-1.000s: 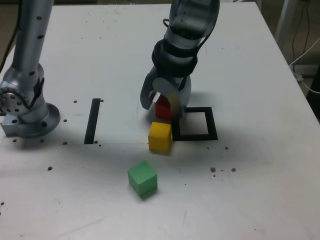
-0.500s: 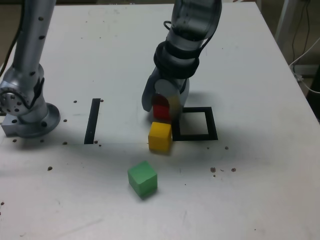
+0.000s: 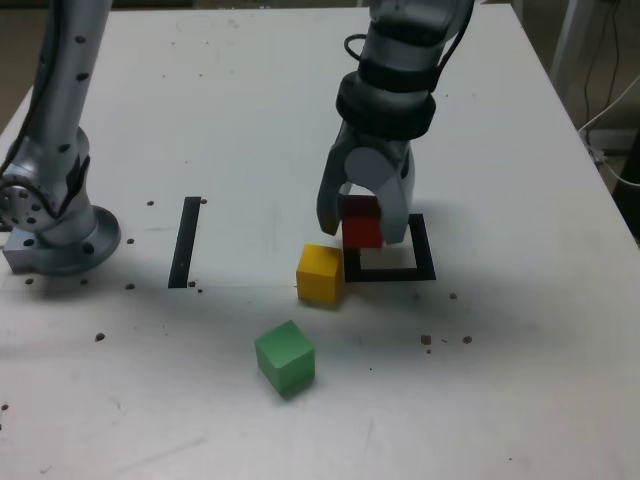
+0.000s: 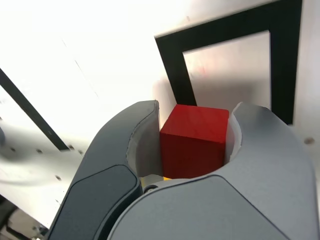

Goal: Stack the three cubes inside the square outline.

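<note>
1. The gripper (image 3: 362,235) is pinching the red cube (image 3: 362,230); the wrist view is showing the block's top and one side face between the two curved fingers (image 4: 148,145), while the exterior view is showing the grip from outside, with the fingers flanking the block.
2. In the exterior view the red cube is covering part of the square outline (image 3: 424,248) on that view's left side. The wrist view is showing a black corner and the pale centre lying beyond the block; neither view is making clear how high the block is sitting above the table (image 3: 500,390).
3. The yellow cube (image 3: 320,275) is resting on the table just beside the outline, toward the exterior view's left. That view is showing most of it, whereas the wrist view is giving only a thin yellow sliver between the fingers.
4. Only the exterior view is showing the green cube (image 3: 286,358); it is resting on the table apart from the yellow one, nearer that view's bottom edge and turned at an angle.
5. The straight black strip (image 3: 185,243) is appearing whole in the exterior view, between the arm's base (image 3: 65,240) and the cubes; the wrist view is showing it running out of the picture.
</note>
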You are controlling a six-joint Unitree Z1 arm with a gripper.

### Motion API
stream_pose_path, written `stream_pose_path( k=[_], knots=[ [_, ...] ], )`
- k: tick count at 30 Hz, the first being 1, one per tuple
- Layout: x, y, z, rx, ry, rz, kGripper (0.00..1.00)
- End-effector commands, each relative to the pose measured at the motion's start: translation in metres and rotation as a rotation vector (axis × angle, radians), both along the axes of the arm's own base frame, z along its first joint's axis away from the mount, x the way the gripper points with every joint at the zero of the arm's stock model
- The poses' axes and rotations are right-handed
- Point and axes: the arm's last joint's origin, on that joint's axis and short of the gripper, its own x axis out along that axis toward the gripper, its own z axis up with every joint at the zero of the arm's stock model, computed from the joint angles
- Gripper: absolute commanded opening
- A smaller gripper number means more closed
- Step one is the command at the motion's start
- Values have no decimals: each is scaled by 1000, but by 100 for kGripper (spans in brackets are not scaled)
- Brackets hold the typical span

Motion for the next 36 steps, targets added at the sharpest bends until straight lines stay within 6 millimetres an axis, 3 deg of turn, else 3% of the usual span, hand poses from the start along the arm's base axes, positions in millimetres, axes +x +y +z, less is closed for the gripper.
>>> stream_pose_path(
  k=[1, 15, 28, 30, 36],
  knots=[
    [4, -3, 0, -9, 0, 22, 20],
    [21, 3, -24, -15, 38, 109, 20],
    [25, 15, -31, 1, 39, 129, 21],
    [25, 15, -32, 1, 39, 129, 28],
    [26, 15, -34, 1, 36, 124, 90]
  ],
)
